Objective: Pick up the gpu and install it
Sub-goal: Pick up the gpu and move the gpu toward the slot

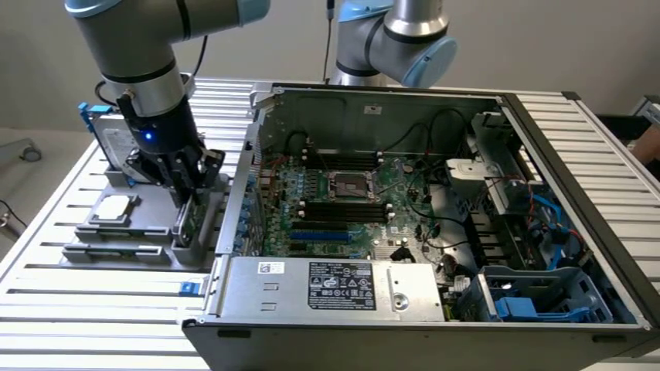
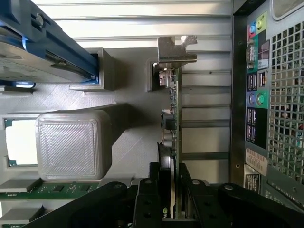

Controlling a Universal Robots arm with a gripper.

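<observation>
The arm (image 1: 154, 85) is held nearly upright over the grey holder (image 1: 124, 251). The holder is laid on the slatted table (image 1: 62, 309), at the exterior view's left of the open computer case (image 1: 577, 154). The wrist is pointed straight down, and the gripper (image 1: 194, 193) is positioned at the holder's slot nearest the case.

The graphics card (image 2: 174, 118) is seen standing on edge in that slot, outside the case. Its silver bracket (image 2: 176, 50) is at one end, away from the gripper. The black fingers (image 2: 148, 199) are pressed against the card's two faces, so the card is pinched around its middle.

A square chip (image 1: 113, 207) is laid in a pocket of the same holder. A drive with a blue frame (image 1: 103, 124) is stood at the holder's far end. The motherboard (image 1: 341, 201) is exposed inside the case.
</observation>
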